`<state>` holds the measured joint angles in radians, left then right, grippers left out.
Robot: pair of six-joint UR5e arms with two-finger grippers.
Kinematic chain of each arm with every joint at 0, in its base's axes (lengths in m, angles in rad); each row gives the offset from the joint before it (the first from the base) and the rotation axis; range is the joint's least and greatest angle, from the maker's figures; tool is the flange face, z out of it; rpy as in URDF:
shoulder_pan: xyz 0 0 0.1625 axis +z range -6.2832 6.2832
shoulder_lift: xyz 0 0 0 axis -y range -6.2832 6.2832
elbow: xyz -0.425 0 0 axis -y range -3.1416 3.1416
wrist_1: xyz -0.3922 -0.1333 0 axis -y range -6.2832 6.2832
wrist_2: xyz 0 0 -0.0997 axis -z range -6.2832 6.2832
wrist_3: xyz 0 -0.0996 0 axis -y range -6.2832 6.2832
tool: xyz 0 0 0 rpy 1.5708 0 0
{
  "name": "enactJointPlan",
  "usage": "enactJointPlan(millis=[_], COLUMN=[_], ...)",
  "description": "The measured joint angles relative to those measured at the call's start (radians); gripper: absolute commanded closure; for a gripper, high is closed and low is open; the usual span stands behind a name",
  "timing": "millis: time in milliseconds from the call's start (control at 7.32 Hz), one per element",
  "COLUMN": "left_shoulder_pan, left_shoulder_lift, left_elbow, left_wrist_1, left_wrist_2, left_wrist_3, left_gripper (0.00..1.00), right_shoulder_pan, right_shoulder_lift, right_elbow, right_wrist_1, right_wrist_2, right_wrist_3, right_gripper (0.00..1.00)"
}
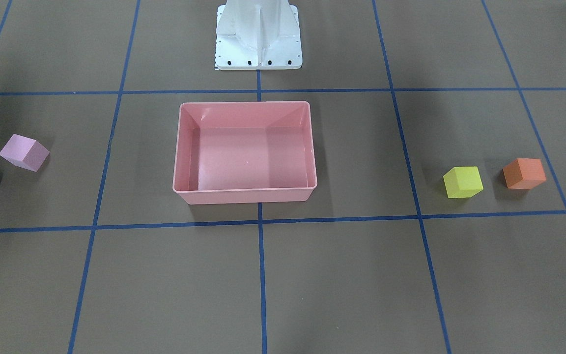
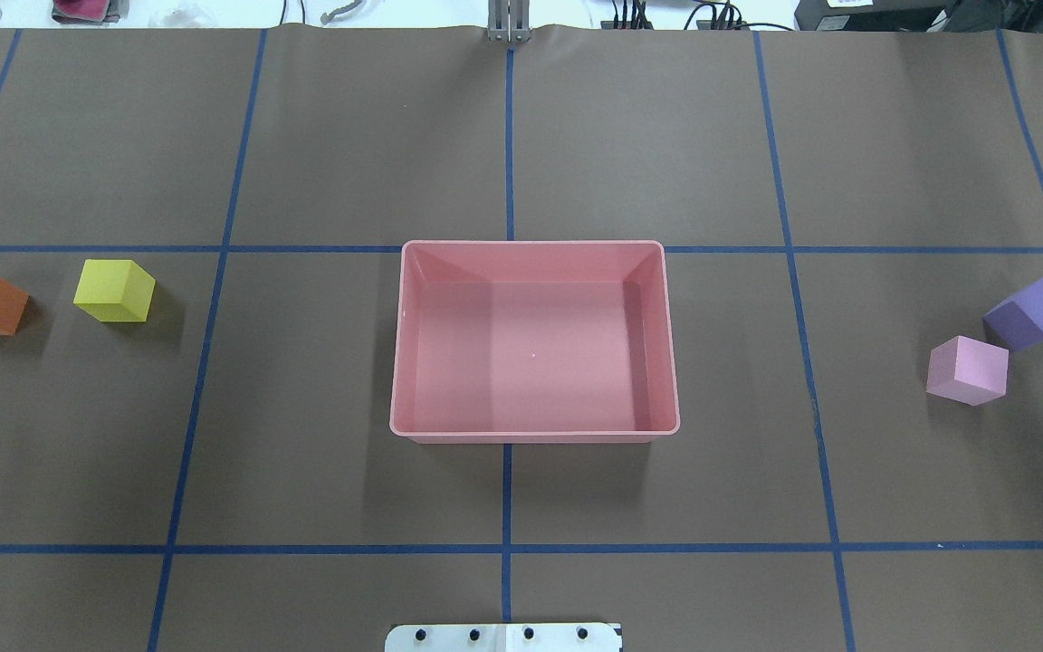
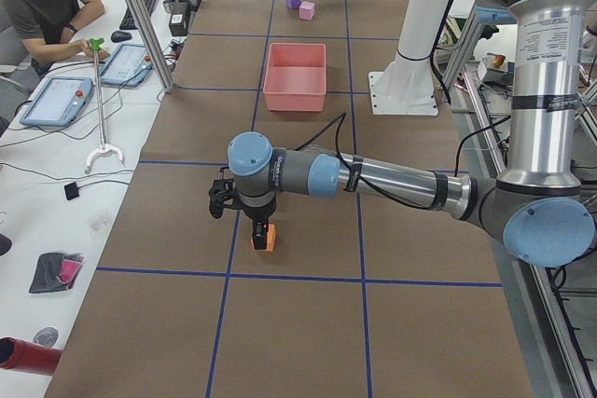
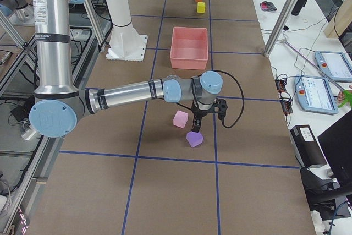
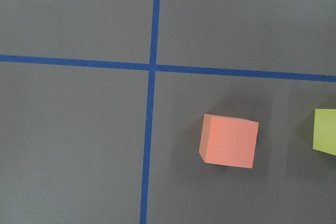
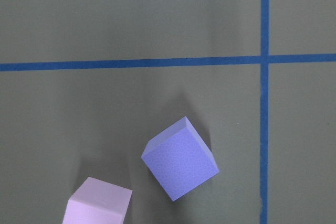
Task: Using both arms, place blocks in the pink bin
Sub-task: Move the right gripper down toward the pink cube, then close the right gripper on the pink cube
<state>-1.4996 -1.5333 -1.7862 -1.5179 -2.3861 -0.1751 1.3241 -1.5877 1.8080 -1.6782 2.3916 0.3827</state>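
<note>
From these side views you cannot tell how wide the left jaws or the right jaws stand, nor whether either grips anything. The left jaws hang over the orange block (image 3: 265, 239), well above it; the right jaws hang over the purple block (image 4: 194, 139). In your overhead view the pink bin (image 2: 531, 263), a shallow salmon tub with rounded corners, sits in the middle of the desk (image 2: 349, 136). Orange and the yellow block (image 2: 114, 290) lie at its 9 o'clock, purple and the light pink block (image 2: 968, 369) at 3 o'clock.
</note>
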Motion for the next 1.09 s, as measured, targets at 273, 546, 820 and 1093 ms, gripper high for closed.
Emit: enactJointPlan(millis=[273, 546, 820, 1093], left_shoulder_pan=[0.002, 0.004, 0.005, 0.005], left_shoulder_lift=[0.001, 0.001, 0.002, 0.002], left_elbow=[0.002, 0.004, 0.010, 0.012], left_wrist_1=[-0.011, -0.013, -0.013, -0.013], left_wrist_2=[-0.005, -0.005, -0.004, -0.005], left_wrist_3=[-0.002, 0.000, 0.004, 0.005], left_gripper=[0.00, 0.00, 0.00, 0.00], right_shoulder_pan=[-0.065, -0.163, -0.261, -0.290], right_shoulder_lift=[-0.113, -0.178, -0.195, -0.219], right_elbow=[0.093, 0.100, 0.101, 0.083], right_wrist_1=[0.113, 0.315, 0.409, 0.479], right_wrist_2=[-0.005, -0.048, -0.140, -0.156], right_wrist_3=[0.177, 0.375, 0.482, 0.500], right_gripper=[0.00, 0.03, 0.03, 0.02])
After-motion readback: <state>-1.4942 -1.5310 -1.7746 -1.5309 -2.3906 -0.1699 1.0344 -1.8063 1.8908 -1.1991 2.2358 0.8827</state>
